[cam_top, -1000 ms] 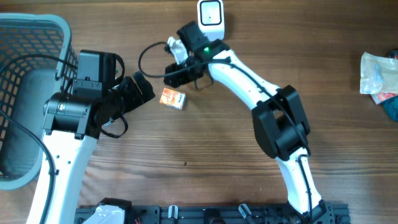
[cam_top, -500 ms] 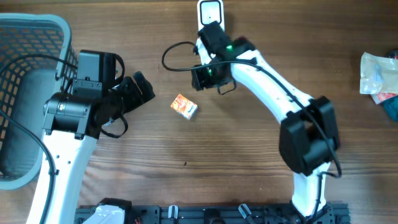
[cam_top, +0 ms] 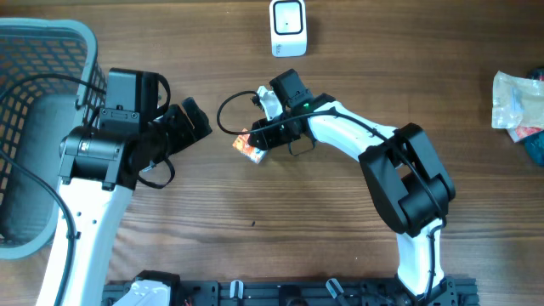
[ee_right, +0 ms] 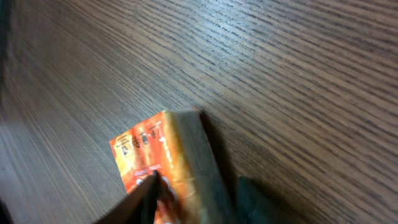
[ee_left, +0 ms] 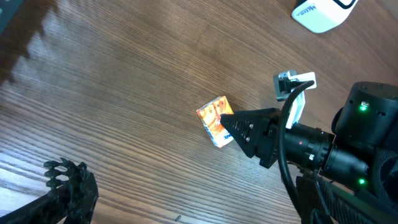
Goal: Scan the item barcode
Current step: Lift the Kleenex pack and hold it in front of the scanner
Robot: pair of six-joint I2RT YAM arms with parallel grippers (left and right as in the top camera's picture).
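The item, a small orange box [cam_top: 246, 145], lies on the wooden table between the two arms; the left wrist view shows it too [ee_left: 214, 118]. My right gripper [cam_top: 255, 138] reaches it from the right, its jaws astride the box [ee_right: 168, 155]. One fingertip [ee_right: 146, 190] lies against the orange face and the other stands just past the box's grey side. Whether they pinch it I cannot tell. My left gripper [cam_top: 191, 123] hangs open to the left of the box with nothing in it. The white scanner [cam_top: 288, 27] stands at the back edge.
A grey mesh basket [cam_top: 51, 42] fills the far left. Packaged goods [cam_top: 517, 102] lie at the right edge. The right arm's black cable [cam_top: 225, 110] loops just behind the box.
The right gripper has swung from beside the scanner down to the box and its jaws have narrowed. The box shifted a little right earlier. The left arm has not moved.
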